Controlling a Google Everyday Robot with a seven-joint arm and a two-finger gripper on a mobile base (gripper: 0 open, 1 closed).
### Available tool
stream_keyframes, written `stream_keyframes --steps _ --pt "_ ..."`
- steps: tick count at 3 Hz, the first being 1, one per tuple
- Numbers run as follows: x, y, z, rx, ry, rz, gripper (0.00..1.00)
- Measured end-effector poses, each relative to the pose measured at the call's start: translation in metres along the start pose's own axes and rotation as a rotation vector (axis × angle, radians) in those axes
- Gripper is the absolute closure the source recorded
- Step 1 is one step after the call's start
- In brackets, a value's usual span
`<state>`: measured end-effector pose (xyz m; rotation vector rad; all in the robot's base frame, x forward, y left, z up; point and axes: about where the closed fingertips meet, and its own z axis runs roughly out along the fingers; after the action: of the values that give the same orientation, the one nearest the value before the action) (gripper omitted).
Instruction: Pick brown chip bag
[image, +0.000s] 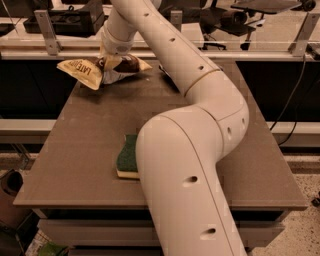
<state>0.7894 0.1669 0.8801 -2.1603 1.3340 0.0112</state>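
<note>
The brown chip bag (85, 71) is at the table's far left corner, its tan-yellow printed end pointing left past the table edge and its dark brown middle (127, 64) under my wrist. My gripper (109, 64) comes down from above onto the bag's middle and is shut on it. The bag looks pinched there and held slightly off the brown table (85, 145). My white arm (190, 150) sweeps from the front across the table and hides its middle.
A green sponge with a yellow underside (127, 159) lies near the front, partly behind my arm. A small dark thing (166, 81) peeks out beside the arm at the back. A metal rail (60, 42) runs behind the table.
</note>
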Motion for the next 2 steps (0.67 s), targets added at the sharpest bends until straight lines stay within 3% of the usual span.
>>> stream_keyframes --steps 2 --pt "-0.024 -0.024 -0.057 0.118 -0.066 -0.070 1.00"
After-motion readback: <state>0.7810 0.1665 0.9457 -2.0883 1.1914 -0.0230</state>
